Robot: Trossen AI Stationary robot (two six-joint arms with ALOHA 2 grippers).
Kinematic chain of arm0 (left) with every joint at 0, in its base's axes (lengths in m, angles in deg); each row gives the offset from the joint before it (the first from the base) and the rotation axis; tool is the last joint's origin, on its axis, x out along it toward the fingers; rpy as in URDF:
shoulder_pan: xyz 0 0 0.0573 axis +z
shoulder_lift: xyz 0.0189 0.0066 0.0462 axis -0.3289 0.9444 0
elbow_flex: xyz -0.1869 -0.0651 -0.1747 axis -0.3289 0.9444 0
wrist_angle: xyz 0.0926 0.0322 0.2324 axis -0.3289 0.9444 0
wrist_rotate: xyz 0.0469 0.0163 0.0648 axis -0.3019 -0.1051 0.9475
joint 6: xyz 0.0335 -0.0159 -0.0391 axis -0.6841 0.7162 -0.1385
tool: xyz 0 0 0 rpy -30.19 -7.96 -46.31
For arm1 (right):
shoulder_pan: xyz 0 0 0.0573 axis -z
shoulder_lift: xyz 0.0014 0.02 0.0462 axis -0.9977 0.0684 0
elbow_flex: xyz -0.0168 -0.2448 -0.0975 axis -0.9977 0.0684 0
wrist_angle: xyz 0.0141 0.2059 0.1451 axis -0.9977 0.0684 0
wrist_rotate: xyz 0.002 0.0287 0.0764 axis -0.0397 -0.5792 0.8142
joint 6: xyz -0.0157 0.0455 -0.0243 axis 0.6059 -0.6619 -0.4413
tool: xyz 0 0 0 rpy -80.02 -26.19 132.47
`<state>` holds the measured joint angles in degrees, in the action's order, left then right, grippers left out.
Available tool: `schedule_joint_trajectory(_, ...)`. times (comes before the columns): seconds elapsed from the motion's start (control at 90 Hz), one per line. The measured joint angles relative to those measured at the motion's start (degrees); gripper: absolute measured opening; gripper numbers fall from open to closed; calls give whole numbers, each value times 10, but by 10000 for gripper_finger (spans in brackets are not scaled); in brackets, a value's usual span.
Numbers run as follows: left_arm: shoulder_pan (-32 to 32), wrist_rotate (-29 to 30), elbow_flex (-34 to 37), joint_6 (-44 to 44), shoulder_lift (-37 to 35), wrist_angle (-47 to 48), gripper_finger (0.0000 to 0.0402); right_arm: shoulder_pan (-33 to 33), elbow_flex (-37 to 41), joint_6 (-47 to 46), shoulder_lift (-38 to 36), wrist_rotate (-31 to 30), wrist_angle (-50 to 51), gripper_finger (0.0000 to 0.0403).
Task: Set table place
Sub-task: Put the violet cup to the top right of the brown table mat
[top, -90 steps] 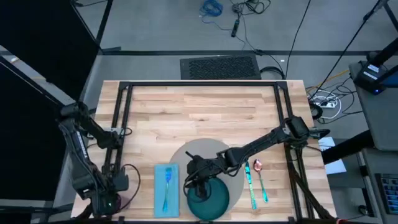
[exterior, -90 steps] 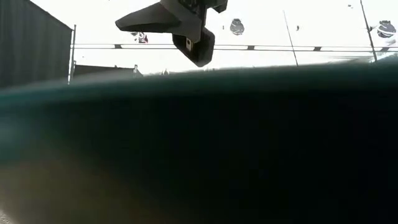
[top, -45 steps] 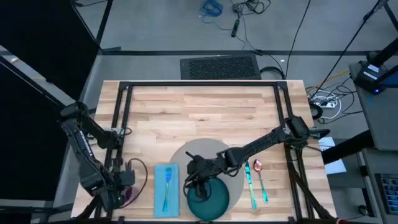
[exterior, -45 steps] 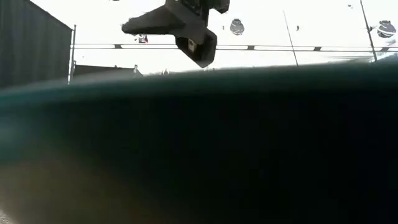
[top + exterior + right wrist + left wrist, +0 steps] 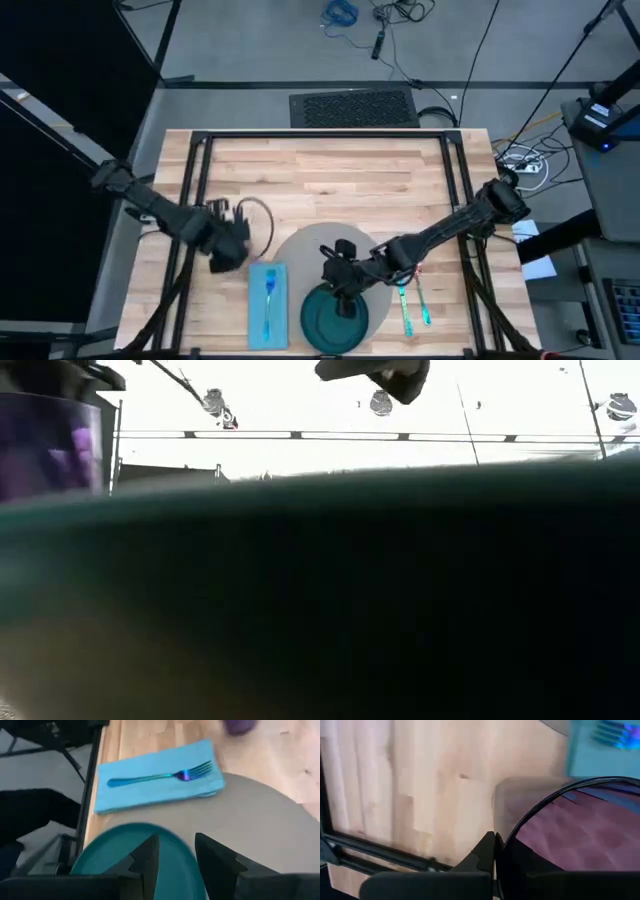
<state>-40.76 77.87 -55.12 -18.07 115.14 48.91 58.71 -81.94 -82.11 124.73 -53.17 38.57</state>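
The dark teal plate (image 5: 330,325) rests on the near part of the round grey mat (image 5: 310,245). A light blue napkin (image 5: 262,315) lies left of the mat with a blue-handled fork (image 5: 160,776) on it. My right gripper (image 5: 172,852) hovers open just above the plate's far side, with nothing between its fingers. My left gripper (image 5: 228,252) is left of the mat, shut on the purple cup (image 5: 50,450), which it hides in the high view. My left gripper holds the purple cup by its rim (image 5: 507,837). One finger (image 5: 485,857) stands outside the wall and the other seems to be inside the mouth. The cup stays upright below the gripper. Its base is hidden, so whether it touches the table cannot be told.
Two more pieces of cutlery (image 5: 408,305) lie on the table right of the mat, beside my right arm. A black metal frame (image 5: 320,137) runs round the tabletop. Bare wood (image 5: 330,180) stretches across the far half.
My left gripper has swung from the near left corner toward the far edge and the right, carrying the purple cup to a spot just left of the mat. My right gripper has risen and drifted right, off the plate's middle.
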Motion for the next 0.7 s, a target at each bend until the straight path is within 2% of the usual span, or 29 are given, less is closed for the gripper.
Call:
schedule_joint_trajectory(0.189,180,-46,-9,-169,-23,-73,0,-26,0,-40,-2,-56,99,114)
schedule_joint_trajectory(0.367,337,-149,-13,-295,-5,-172,0,-33,0,-75,-6,-70,141,114)
schedule_joint_trajectory(0.522,411,-183,-13,-359,42,-191,0,-23,0,-64,-15,-68,156,114)
schedule_joint_trajectory(0.7,436,-202,-13,-397,90,-183,0,0,0,-38,-34,-66,161,114)
